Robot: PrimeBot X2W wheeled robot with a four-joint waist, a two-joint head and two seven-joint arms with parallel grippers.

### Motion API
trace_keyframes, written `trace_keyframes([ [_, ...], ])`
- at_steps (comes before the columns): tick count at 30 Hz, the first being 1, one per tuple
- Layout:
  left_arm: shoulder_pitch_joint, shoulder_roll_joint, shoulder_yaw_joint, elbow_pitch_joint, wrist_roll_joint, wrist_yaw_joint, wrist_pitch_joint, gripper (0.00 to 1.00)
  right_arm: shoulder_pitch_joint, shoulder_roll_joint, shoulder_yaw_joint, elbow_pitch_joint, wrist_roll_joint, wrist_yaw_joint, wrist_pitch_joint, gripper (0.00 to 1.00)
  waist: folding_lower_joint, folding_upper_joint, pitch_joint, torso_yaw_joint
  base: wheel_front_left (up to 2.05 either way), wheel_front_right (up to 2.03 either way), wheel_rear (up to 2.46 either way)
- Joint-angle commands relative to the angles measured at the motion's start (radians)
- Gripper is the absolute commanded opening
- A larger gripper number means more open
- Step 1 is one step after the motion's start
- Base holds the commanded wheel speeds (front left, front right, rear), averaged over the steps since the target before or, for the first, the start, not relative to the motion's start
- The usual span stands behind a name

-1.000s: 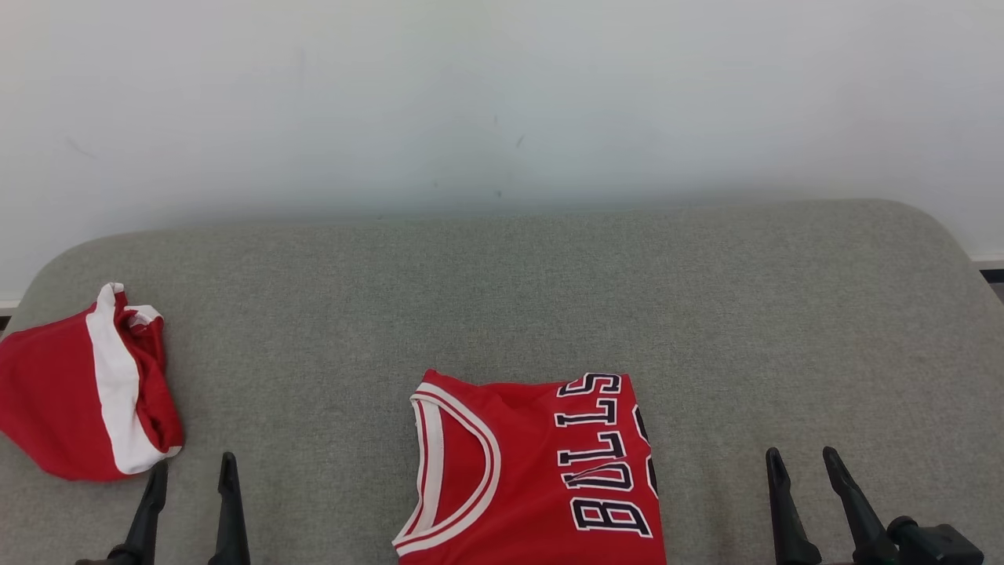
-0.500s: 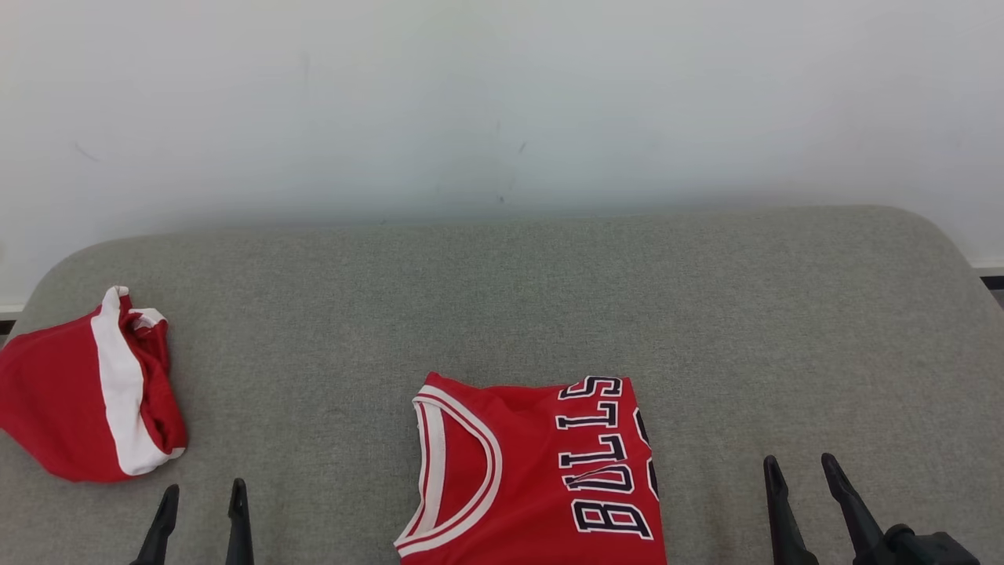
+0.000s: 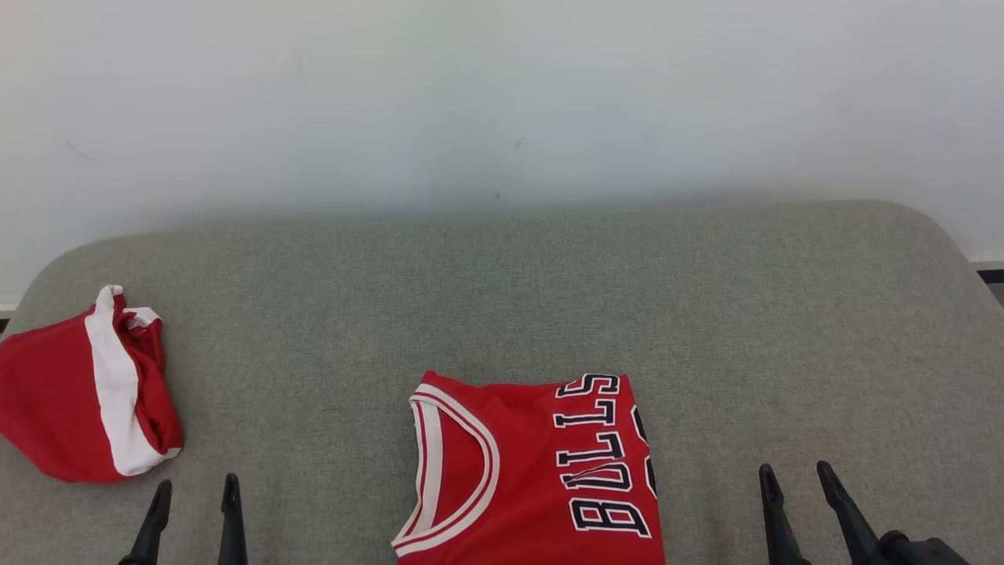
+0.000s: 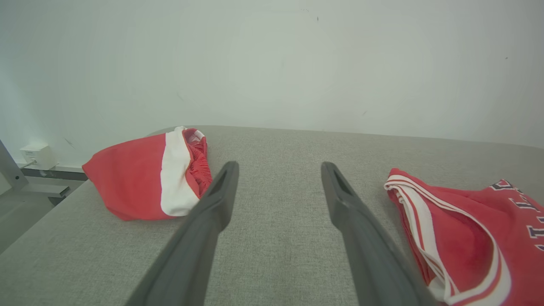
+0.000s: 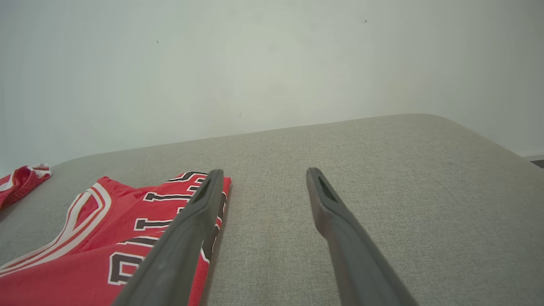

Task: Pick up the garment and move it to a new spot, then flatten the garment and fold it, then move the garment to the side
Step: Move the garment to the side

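At 7 o'clock in the head view, the left jaws stand apart and hold nothing, their two dark fingers [image 3: 151, 519] pointing toward 12 with grey cloth showing between them. At 5 o'clock the right jaws are likewise spread and empty, fingers [image 3: 779, 518] aimed the same way.

Both sit low over the tabletop [image 3: 502, 298], a grey woven-fabric surface with rounded far corners. It is set against a plain pale wall [image 3: 502, 94] marked by a few small dark specks.

The folded red jersey [image 3: 518, 479] lies flat at 6 o'clock between the two arms, its white-trimmed neckline toward 9. Its dark, white-edged letters read "BULLS", running sideways from 6 toward 12.

A bunched red-and-white garment [image 3: 55, 416] sits at 8 o'clock by the tabletop's left edge, well apart from the jersey. A small white box [image 4: 38, 155] shows on the wall at 9 o'clock in the left wrist view.
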Motion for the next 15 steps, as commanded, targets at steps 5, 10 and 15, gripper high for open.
trace_keyframes([
  [5,-0.006,-0.004,0.009,0.002,0.01,-0.003,0.0,1.0,0.001,0.003,0.004,0.007,-0.003,-0.002,0.0,1.0,-0.0001,0.0,0.002,0.002,0.0,0.0,0.0],
  [10,-0.014,-0.007,0.007,-0.001,0.01,-0.004,0.0,1.0,-0.034,-0.011,0.031,0.025,-0.007,-0.002,0.0,1.0,-0.0001,0.0,0.009,0.011,0.0,0.0,0.0],
  [15,-0.023,-0.011,-0.004,-0.006,0.012,-0.002,0.0,1.0,-0.116,-0.029,0.077,0.095,-0.007,-0.002,0.025,1.0,-0.0001,0.0,0.027,0.028,0.0,0.0,0.0],
])
